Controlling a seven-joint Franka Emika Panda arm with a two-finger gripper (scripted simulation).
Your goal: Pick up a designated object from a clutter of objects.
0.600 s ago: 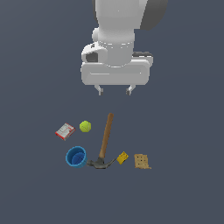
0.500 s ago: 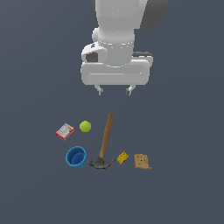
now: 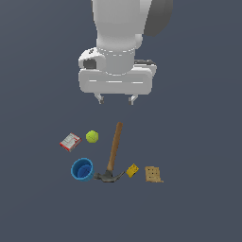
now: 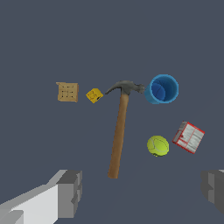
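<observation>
- The hammer (image 3: 112, 156) lies flat at lower centre of the exterior view, its handle running nearly up-and-down the frame, the butt end uppermost and nearest the arm.
- The dark head sits at the low end, just beside the blue cup (image 3: 82, 169) on one side and the small yellow block (image 3: 133, 170) on the other.
- The gripper (image 3: 116, 99) hangs above in the upper middle, fingers pointing straight down, spread apart and holding nothing.
- In the wrist view the two fingers (image 4: 70, 194) flank the handle's butt from either side of the frame's lower edge.
- My read: the fingers look set to close across the handle; the mid-handle looks the clearest spot, away from the ball (image 3: 92, 136).
</observation>
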